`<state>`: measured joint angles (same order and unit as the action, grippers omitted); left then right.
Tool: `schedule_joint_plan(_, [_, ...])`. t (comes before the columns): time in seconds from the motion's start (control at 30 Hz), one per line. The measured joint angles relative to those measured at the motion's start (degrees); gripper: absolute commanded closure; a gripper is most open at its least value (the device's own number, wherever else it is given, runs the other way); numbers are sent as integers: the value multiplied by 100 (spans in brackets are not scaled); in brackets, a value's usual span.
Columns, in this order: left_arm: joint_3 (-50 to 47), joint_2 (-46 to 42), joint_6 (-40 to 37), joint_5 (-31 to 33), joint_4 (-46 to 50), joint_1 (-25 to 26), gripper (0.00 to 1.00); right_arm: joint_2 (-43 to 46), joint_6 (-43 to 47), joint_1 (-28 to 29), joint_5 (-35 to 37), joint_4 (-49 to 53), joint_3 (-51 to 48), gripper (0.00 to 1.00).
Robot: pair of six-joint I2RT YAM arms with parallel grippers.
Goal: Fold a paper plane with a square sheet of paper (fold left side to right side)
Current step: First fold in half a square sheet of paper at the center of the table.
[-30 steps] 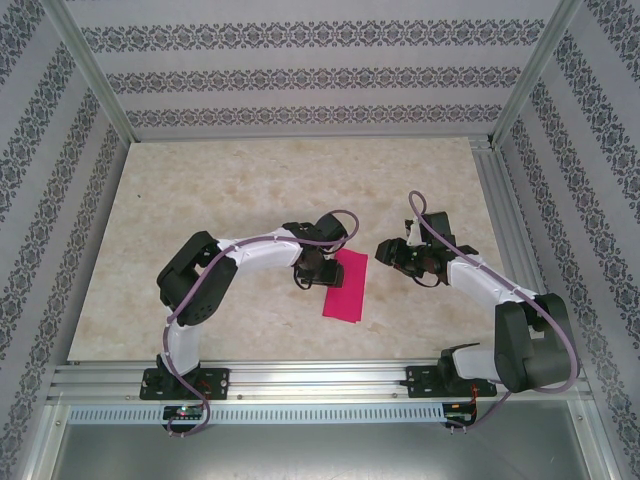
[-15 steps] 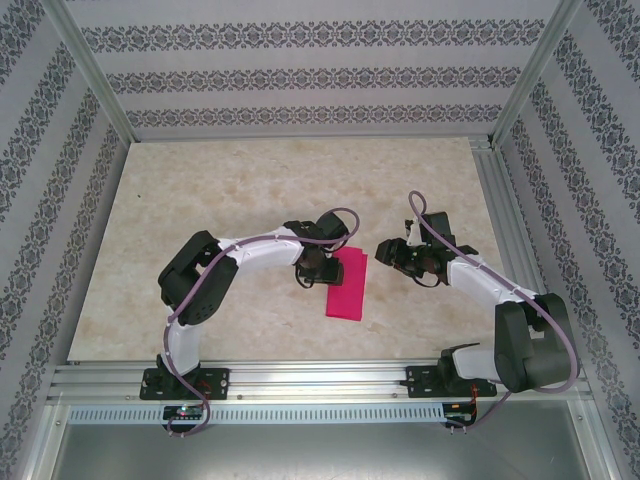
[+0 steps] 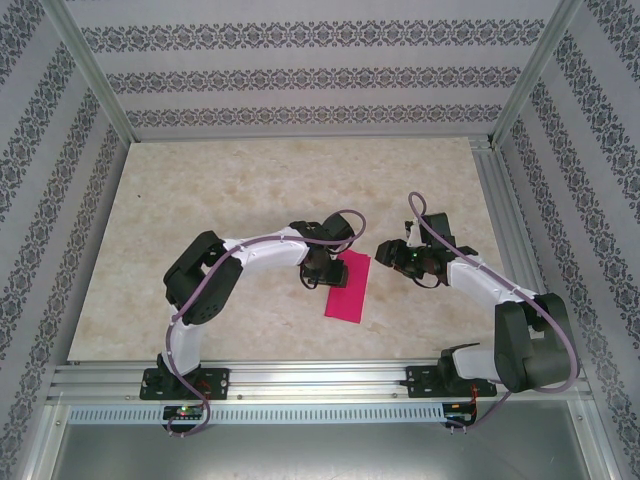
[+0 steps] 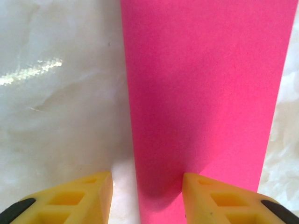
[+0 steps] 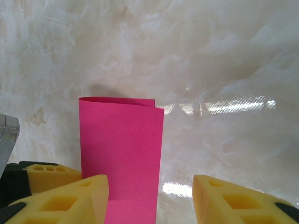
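The sheet of paper [image 3: 348, 288] lies flat on the table as a narrow magenta-pink rectangle, folded in half. My left gripper [image 3: 319, 268] is low at its upper left corner and open. In the left wrist view the paper [image 4: 201, 88] runs away from the gripper [image 4: 147, 198]; its left edge lies between the yellow fingers, and the right finger [image 4: 219, 198] sits over the sheet. My right gripper [image 3: 386, 250] hovers open just right of the paper's top end. In the right wrist view the paper [image 5: 121, 149] shows its looped fold, with its right edge between the open fingers [image 5: 65, 198].
The marble-patterned table [image 3: 250, 190] is bordered by patterned walls and by a metal rail [image 3: 300, 385] along the near edge, where both arm bases stand. One yellow finger of the left gripper [image 5: 46, 173] shows at the lower left of the right wrist view.
My left gripper has shifted slightly to the right onto the paper, and its jaws have narrowed a little. The paper has slid a touch rightward. The right arm is still.
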<state>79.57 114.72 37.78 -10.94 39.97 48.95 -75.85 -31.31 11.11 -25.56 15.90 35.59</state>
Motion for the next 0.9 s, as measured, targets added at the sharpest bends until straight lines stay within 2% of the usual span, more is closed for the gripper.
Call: schedule_joint_plan(0.9, [0, 17, 26, 229, 28, 0, 55, 0, 0, -2, -39, -2, -50, 49])
